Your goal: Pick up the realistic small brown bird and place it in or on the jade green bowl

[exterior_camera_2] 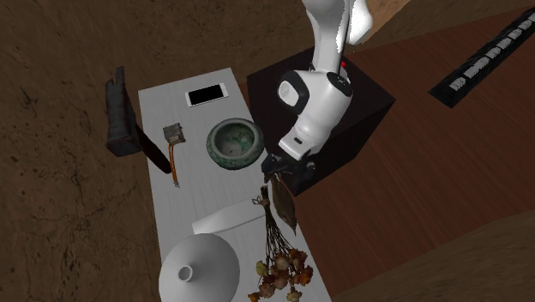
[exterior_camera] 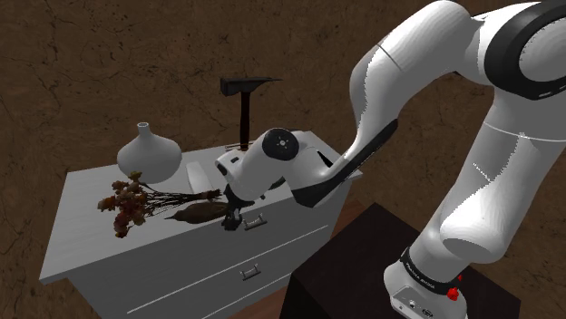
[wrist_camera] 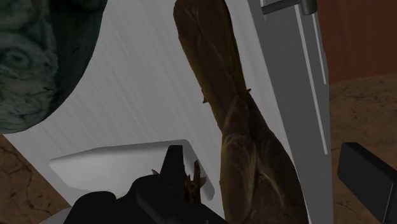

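Gripper [wrist_camera: 261, 162] is spread wide, one finger on each side of the brown bird [wrist_camera: 238, 127], and neither finger touches it. The bird lies flat on the white dresser [exterior_camera_2: 199, 184], near the green bowl [exterior_camera_2: 236, 144] but apart from it, at the dresser's edge. It sits beside the stems of the dried flower bunch [exterior_camera_2: 279, 268]. The white vase [exterior_camera_2: 199, 270] is farther from the bowl, beside the flowers. The phone [exterior_camera_2: 208, 93] and hammer [exterior_camera_2: 120, 111] lie on the bowl's other sides. The gripper hangs low beside the bowl.
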You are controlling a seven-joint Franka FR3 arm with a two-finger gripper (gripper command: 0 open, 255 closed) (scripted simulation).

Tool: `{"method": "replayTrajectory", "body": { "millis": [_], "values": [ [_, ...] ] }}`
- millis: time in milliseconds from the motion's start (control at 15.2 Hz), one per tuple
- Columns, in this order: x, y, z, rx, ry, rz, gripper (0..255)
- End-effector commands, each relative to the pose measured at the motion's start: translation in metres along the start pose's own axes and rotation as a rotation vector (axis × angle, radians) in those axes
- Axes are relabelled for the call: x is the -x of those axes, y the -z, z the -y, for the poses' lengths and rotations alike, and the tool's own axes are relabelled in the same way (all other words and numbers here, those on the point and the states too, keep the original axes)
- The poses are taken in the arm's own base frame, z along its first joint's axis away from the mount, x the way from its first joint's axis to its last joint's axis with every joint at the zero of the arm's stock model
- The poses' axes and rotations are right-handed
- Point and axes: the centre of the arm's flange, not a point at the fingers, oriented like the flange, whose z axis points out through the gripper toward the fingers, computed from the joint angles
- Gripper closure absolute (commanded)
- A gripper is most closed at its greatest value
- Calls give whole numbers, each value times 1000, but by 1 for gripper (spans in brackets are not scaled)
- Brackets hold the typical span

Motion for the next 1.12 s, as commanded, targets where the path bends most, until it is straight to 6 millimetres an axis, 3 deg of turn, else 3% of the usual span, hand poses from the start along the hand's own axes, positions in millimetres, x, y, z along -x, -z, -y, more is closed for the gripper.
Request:
{"method": "replayTrajectory", "body": {
  "millis": [0,330,396,1056],
  "values": [
    [0,-1,0,0,0,0,0],
    [0,-1,0,0,0,0,0],
    [0,-1,0,0,0,0,255],
    [-2,3,-1,0,0,0,255]
  ]
}}
